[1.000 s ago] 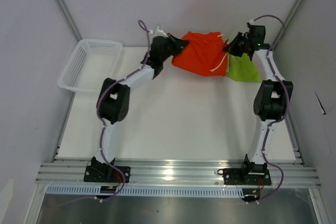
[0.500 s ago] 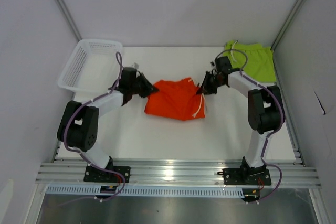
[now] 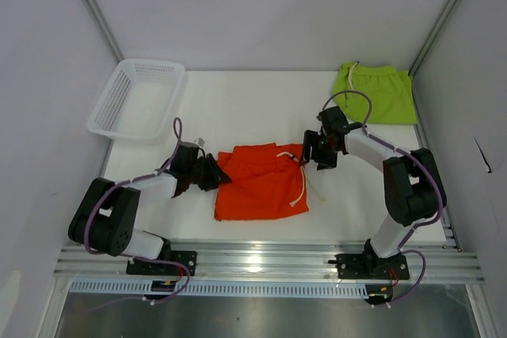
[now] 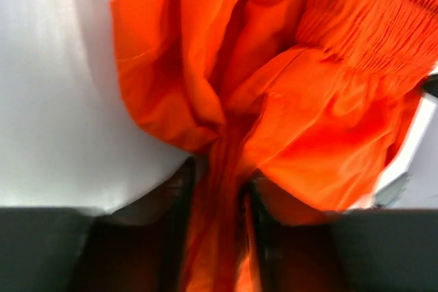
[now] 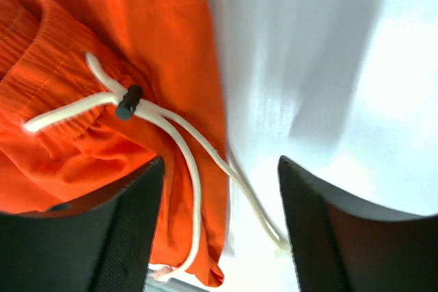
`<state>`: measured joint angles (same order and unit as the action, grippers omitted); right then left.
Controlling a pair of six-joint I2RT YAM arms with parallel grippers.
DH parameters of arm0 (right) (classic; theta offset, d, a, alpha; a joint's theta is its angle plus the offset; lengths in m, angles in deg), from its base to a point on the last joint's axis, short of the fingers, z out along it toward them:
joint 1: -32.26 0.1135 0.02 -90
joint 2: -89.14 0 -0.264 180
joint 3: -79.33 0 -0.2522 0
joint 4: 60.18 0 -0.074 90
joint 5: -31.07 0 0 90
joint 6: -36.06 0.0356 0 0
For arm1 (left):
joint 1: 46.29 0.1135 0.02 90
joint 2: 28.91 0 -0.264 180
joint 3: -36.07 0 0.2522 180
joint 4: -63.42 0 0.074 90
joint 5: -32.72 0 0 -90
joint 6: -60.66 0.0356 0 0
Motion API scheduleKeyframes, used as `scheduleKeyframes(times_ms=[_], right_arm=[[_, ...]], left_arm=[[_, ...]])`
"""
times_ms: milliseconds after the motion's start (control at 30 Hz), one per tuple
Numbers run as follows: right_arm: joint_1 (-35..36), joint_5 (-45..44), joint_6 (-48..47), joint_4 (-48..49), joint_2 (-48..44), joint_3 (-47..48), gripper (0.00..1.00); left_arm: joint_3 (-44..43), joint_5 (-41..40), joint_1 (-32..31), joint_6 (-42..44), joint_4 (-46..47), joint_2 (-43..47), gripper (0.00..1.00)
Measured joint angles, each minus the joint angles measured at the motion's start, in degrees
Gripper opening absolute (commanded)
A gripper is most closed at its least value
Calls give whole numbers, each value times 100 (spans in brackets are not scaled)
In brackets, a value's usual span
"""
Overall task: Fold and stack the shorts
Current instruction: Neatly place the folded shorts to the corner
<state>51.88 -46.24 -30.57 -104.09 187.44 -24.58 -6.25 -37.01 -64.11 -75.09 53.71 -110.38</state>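
The orange shorts lie spread near the table's front middle, waistband to the back, white drawstring trailing off the right edge. My left gripper sits at their left edge, open; in the left wrist view a bunched fold of orange fabric still runs loosely between its fingers. My right gripper stands open at their upper right corner; the right wrist view shows the drawstring and shorts' edge lying between its wide-apart jaws. The lime green shorts lie at the back right.
A white mesh basket stands at the back left corner. The enclosure's walls close in the table on the left, right and back. The arm bases and an aluminium rail run along the near edge.
Both arms carried the orange shorts from the back of the table to the front middle and laid them down. Both grippers, shut on the fabric before, have opened.
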Motion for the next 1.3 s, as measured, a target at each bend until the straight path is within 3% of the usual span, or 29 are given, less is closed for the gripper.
scheduleKeyframes(times_ms=[33,67,167,467,767,967,1167,1300], right_arm=[[-22,-116,-31,15,-74,-4,75],[-44,-236,-68,44,-153,-7,75],[-120,-608,-240,125,-348,46,74],[-476,-2076,-914,361,68,1628,85],[-713,-3464,-1497,284,2411,4251,82],[-688,-4087,-1899,-24,3665,5410,84],[-673,-4684,-2092,-188,4308,5917,83],[-693,-4892,-2181,-216,4444,5928,75]], left_arm=[[46,-79,0,42,-15,46,66],[79,-94,2,63,-9,138,77],[103,-376,2,138,15,664,98],[101,-1141,7,442,-570,1790,99],[96,-1150,7,581,-1115,2389,99],[52,-1150,7,691,-1329,2549,99],[35,-1134,7,739,-1419,2551,99],[35,-1134,7,748,-1419,2549,99]])
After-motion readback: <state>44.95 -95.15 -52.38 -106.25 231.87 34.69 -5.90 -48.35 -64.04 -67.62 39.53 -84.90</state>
